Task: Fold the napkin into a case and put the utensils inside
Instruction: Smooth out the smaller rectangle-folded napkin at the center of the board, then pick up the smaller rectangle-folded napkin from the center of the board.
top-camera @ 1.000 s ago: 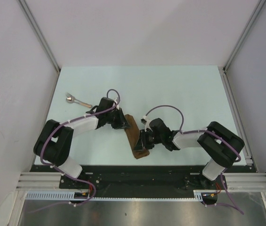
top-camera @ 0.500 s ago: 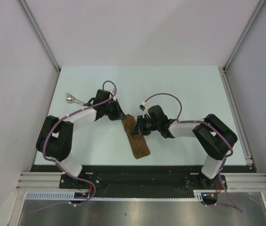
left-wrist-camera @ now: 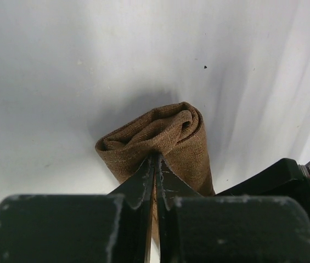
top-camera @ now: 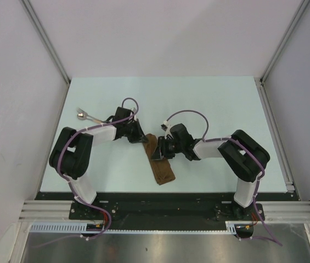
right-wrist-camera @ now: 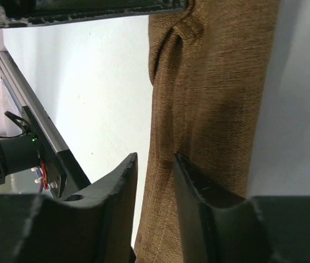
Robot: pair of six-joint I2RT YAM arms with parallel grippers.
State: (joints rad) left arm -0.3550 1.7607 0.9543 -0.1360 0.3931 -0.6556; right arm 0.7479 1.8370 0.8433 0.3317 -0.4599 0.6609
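The napkin (top-camera: 161,166) lies in the middle of the table as a narrow brown case, its far end tilted left. My left gripper (top-camera: 144,139) is shut on that far end; in the left wrist view the tips (left-wrist-camera: 156,160) pinch the bunched cloth (left-wrist-camera: 168,131). My right gripper (top-camera: 159,149) sits at the case's upper right side, jaws apart around a fold of the cloth (right-wrist-camera: 215,82), one finger (right-wrist-camera: 198,186) lying on the fabric. One of the utensils (top-camera: 83,115), with a silver head and a tan handle, lies at the far left.
The table's left edge (top-camera: 56,137) runs close to the utensil. The left gripper's black body (right-wrist-camera: 89,11) shows at the top of the right wrist view, close to the right fingers. A black rail (top-camera: 155,203) runs along the near edge.
The right gripper slid up the case towards its far end and its jaws widened. The left jaws closed fully on the far end. The left elbow moved inward.
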